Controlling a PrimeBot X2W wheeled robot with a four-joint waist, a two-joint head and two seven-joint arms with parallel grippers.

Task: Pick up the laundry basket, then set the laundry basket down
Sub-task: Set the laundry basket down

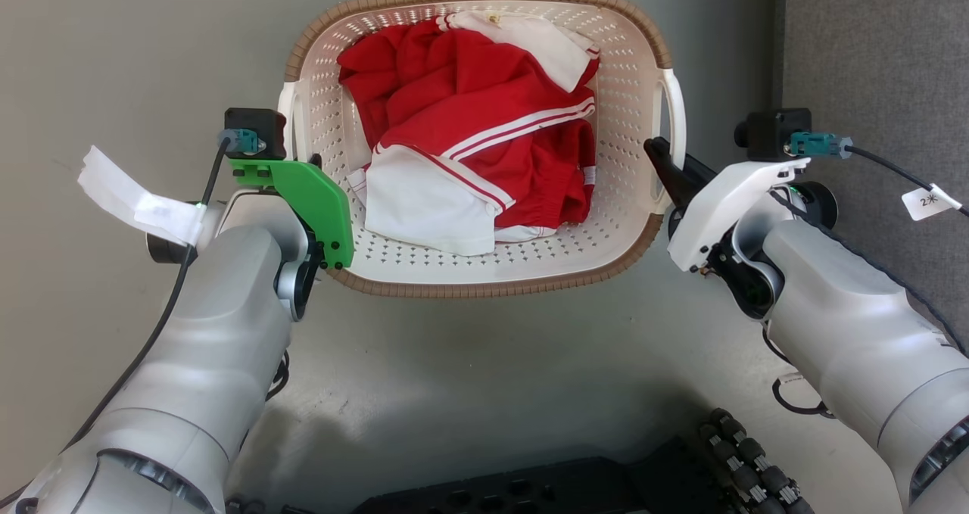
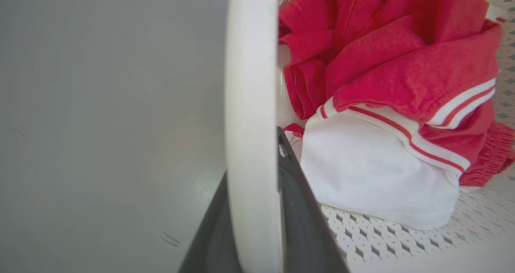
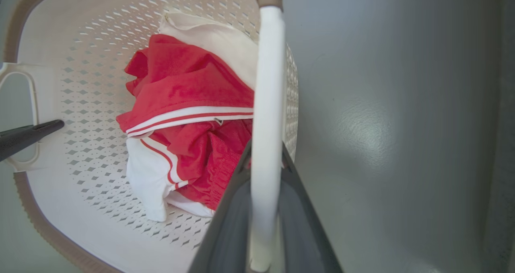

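The laundry basket (image 1: pixel 484 287), cream-white and perforated with a brown rim, sits in the upper middle of the head view and holds red and white clothes (image 1: pixel 484 128). My left gripper (image 1: pixel 312 164) is shut on its left white handle (image 2: pixel 251 84), one dark finger on each side of the bar. On the opposite side, my right gripper (image 1: pixel 666 167) is shut on the right handle (image 3: pixel 267 64) in the same way. In the right wrist view a finger of the left gripper (image 3: pixel 32 133) pokes through the far handle opening. Whether the basket rests on the floor I cannot tell.
Grey floor (image 1: pixel 484 362) surrounds the basket. A darker grey surface (image 1: pixel 870 45) runs along the right side. My dark base (image 1: pixel 530 491) lies at the bottom edge. A tagged cable (image 1: pixel 927 200) hangs off the right wrist and a white paper tag (image 1: pixel 129 196) off the left.
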